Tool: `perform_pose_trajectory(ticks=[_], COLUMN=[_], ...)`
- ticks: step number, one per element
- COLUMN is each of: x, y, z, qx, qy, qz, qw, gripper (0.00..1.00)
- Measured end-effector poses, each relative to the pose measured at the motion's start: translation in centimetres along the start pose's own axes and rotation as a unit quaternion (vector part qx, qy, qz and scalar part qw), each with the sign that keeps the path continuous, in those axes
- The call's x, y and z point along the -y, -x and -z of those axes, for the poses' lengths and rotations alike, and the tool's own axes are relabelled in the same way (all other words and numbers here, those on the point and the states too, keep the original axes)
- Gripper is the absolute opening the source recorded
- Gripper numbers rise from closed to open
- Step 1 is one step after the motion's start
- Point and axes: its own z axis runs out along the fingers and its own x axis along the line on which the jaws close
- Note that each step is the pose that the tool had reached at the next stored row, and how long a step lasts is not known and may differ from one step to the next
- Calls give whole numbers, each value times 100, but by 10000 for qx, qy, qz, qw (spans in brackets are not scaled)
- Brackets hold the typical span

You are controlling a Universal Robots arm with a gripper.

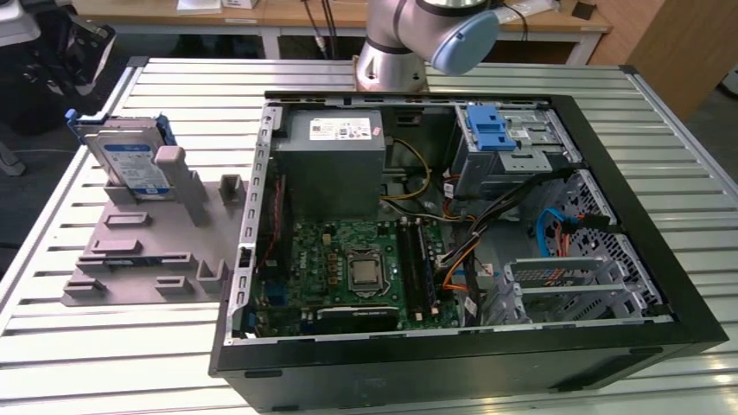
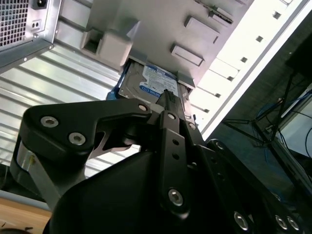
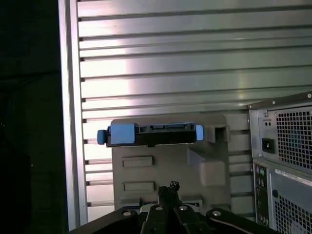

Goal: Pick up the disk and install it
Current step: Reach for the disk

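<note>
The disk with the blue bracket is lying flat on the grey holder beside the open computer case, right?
Not quite. The disk stands on edge in the grey holder, not flat, as the exterior view shows. It is beside the open computer case, as you said.

disk [image 1: 124,160]: shiny silver metal, bracket [image 3: 122,134] blue plastic | holder [image 1: 138,259]: matt grey plastic | table [image 1: 519,76]: ribbed bright metal

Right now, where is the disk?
The disk stands on edge in the grey holder on the table, at the exterior view's left, beside the open computer case.
</note>
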Motion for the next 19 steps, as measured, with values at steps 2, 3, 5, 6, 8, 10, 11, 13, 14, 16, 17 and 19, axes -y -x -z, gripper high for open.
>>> perform_pose_trajectory(ticks=[2,3,5,6,8,10,11,13,14,16,17,19], x=[-34,-54,-102,-130,-182,-232,-253,-287,-302,-320,-320,-320], y=[-27,-38,-58,-68,-97,-130,-149,-200,-228,-261,-261,-261], z=[-14,-23,-43,-52,-68,-82,-89,-98,-103,-109,-109,-109], qx=[-18,-27,-40,-47,-57,-65,-65,-67,-67,-66,-67,-67], qy=[-2,-3,-3,-4,-5,-5,-5,-6,-6,-5,-5,-4], qz=[0,-1,-2,-3,-2,-3,-4,-3,-3,-3,-3,-3], qw=[10000,10000,10000,10000,10000,10000,10000,10000,10000,10000,10000,10000], gripper=[11,11,11,11,11,11,11,11,11,11,11,11])
